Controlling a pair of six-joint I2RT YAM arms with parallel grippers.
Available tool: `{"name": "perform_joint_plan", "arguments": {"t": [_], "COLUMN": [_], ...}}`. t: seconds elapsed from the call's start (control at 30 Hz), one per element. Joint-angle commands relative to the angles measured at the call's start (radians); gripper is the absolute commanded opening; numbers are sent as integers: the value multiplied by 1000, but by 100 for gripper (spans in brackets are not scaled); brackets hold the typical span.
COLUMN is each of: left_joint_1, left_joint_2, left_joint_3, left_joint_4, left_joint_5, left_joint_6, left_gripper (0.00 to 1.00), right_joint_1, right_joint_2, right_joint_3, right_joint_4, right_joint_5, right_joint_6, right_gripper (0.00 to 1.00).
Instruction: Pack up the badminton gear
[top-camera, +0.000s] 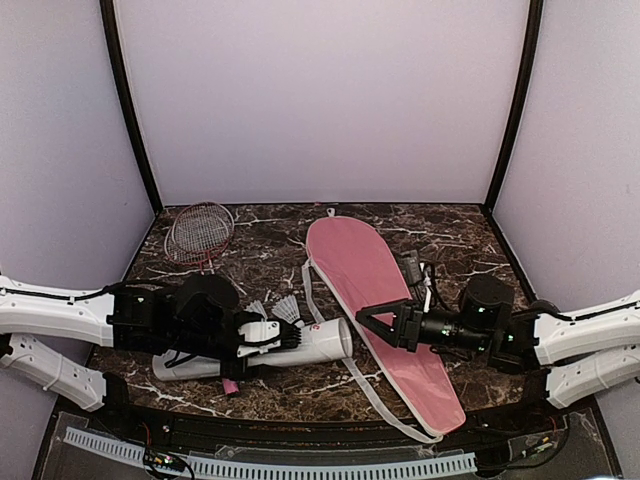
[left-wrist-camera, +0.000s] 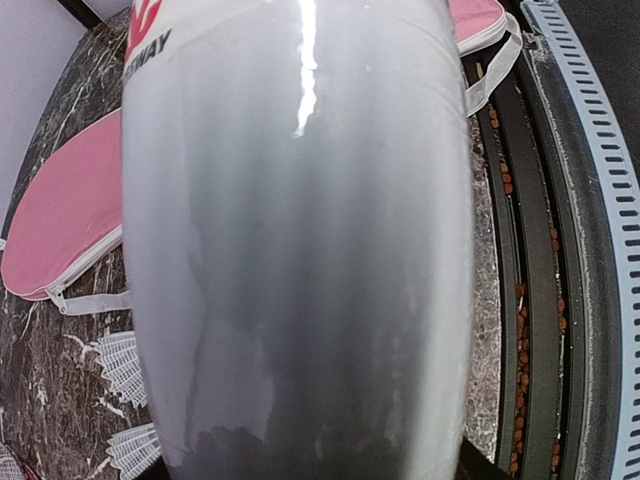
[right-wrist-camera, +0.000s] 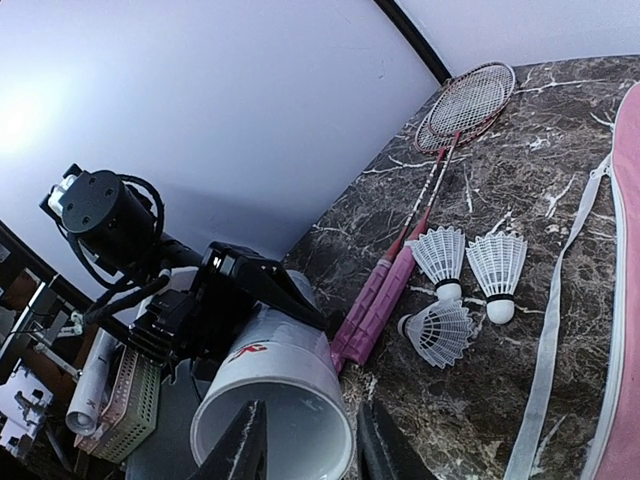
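On the white tube (left-wrist-camera: 300, 250) we read only the cut-off tail of a black brand word, "…WAY", at eleven o'clock in the left wrist view, under a red logo (left-wrist-camera: 143, 18). Nothing else was legible.

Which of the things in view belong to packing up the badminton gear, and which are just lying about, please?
Part of the job:
two red-framed rackets
three shuttlecocks
white tube
pink racket bag

Not part of it:
slotted cable duct along the near edge
marble table itself
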Motion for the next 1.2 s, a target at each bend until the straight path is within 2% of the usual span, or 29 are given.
{"name": "perform_joint_plan", "arguments": {"t": [0.0, 0.23, 0.47, 0.7, 1.17], "left_joint_1": [-4, -6, -5, -6, -5], "left_joint_2": [-4, -10, -10, -9, -6], "left_joint_3": [16, 14, 14, 14, 16], "left_joint_4": [7, 8, 5, 5, 2], "left_joint_5": [-8, -14, -20, -15, -2], "left_joint_6": [-1, 6, 15, 18, 15], "left_gripper": [61, 61, 61, 61, 61], "right_joint_1": [25, 51, 51, 51, 50], "right_joint_2": [42, 110, 142, 120, 153], "right_joint_3": [16, 34, 57, 49, 51], "right_joint_4": [6, 16, 15, 22, 75], "right_joint_5": [-36, -21, -3, 84, -1], "right_joint_6": [-18, -20, -24, -18, -28], "right_gripper": [30, 27, 19, 18, 13]}}
